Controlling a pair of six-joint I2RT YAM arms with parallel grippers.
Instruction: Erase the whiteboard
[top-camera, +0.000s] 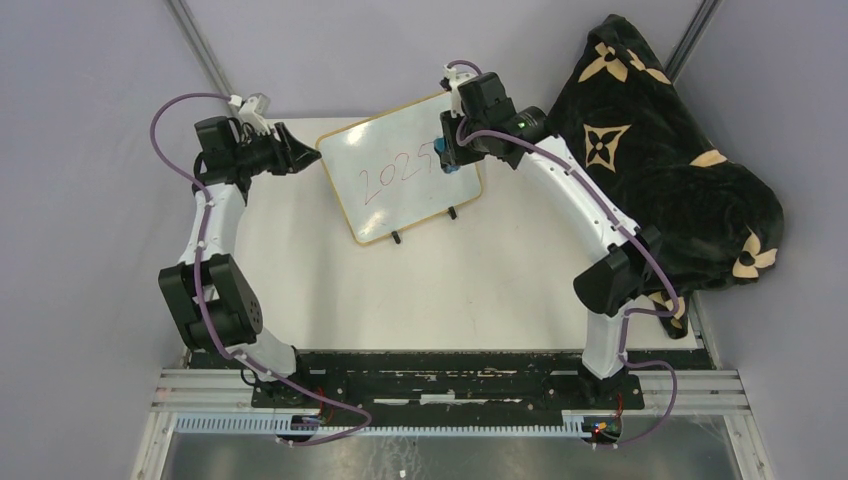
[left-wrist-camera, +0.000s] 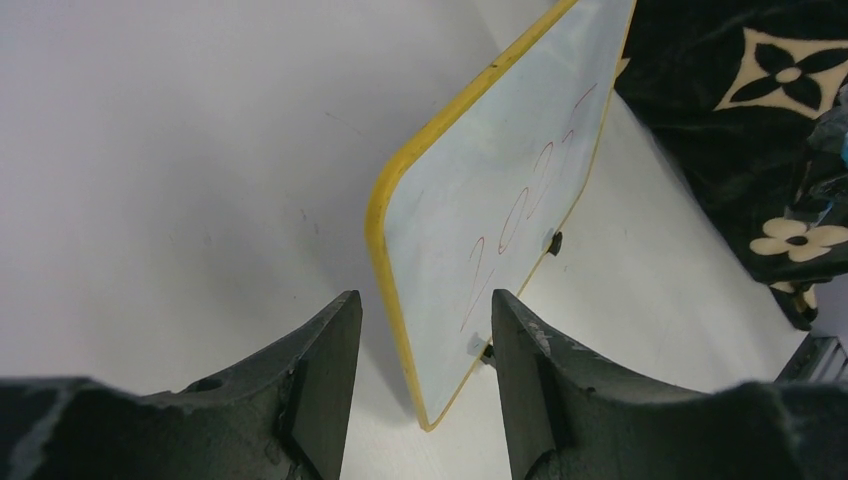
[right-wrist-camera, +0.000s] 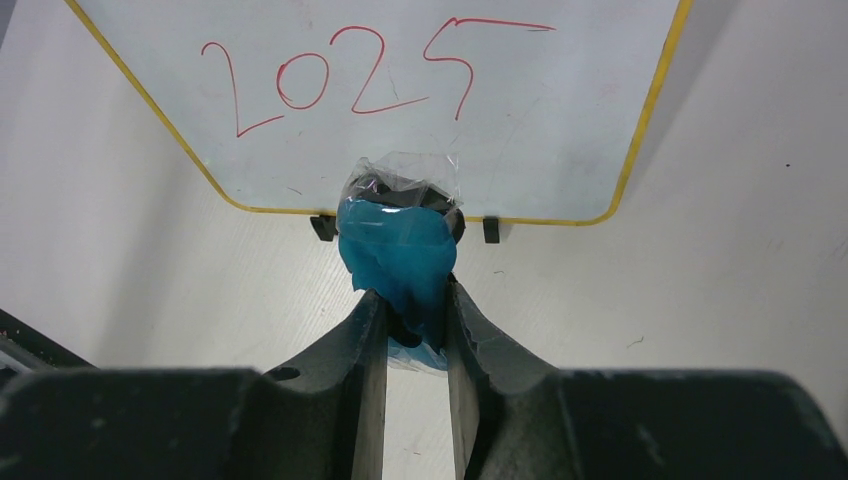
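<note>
We logged: left gripper (left-wrist-camera: 422, 305) jaws apart, empty, at the whiteboard (top-camera: 400, 180) corner | right gripper (right-wrist-camera: 415, 295) clamped on the blue eraser (right-wrist-camera: 395, 250) near the red digits (right-wrist-camera: 362, 70).

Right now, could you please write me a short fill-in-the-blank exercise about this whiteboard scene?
1. The red handwritten digits on the rectangular white whiteboard with a thin yellow frame read ____.
2. The right claw is shut on a soft ____ lump wrapped in clear plastic.
3. The left claw is ____, with the board's edge seen between its fingers.
4. The black cloth with beige flower patterns lies on the robot's ____ side.

Missing words: 2025; blue; open; right
</note>
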